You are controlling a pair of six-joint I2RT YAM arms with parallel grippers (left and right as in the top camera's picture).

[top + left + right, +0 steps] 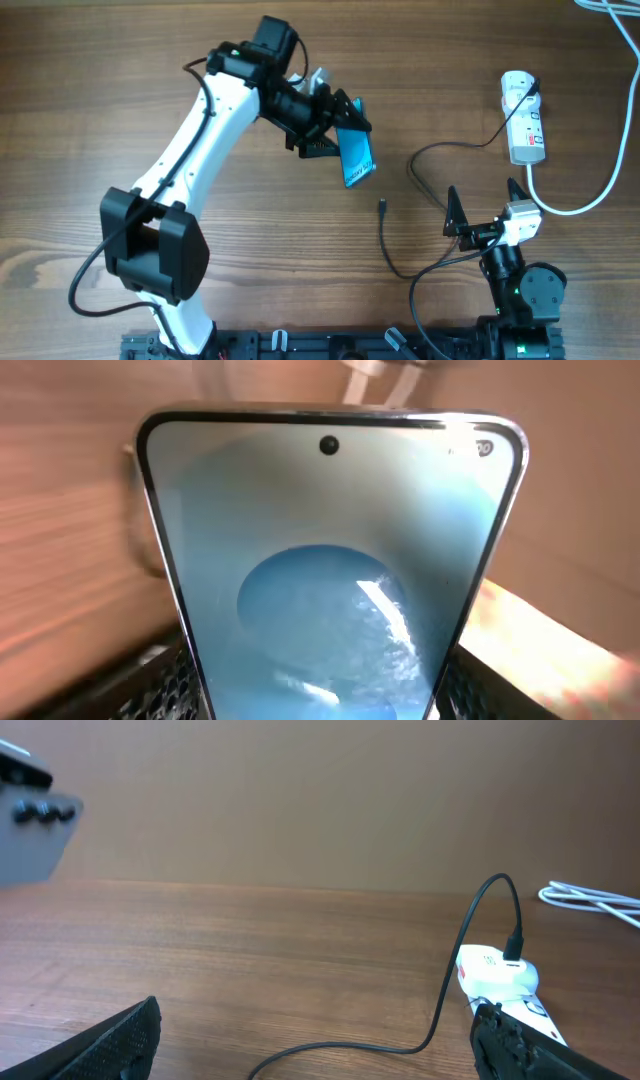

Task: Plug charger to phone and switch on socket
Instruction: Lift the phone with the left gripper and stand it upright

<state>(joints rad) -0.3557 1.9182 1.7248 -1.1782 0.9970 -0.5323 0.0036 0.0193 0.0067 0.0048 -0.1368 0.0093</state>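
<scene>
The left gripper (345, 135) holds the phone (357, 158) clear of the table (100, 100), tilted, with its cyan screen facing the wrist camera. In the left wrist view the screen fills the middle of the frame. Only the ribbed inner faces of the two fingers (165, 685) show at the bottom corners, pressed to either long side, and their tips are in view. The phone's lower edge and its port are out of frame there, and the background is smeared. From the right wrist the phone is only a grey blur at the upper left with a row of dark lens dots.

The right gripper (485, 205) is held above the table on the right with its jaws spread wide and nothing between them.

The charger (383, 235) lies slack on the wood, its plug tip (383, 206) free, between the phone and the right gripper and touching neither. Part of the cable runs under the right arm, where its path cannot be traced. The far end is plugged into the socket (524, 120) at the right rear, beside its white cord (585, 897). The switch position is too small to read
</scene>
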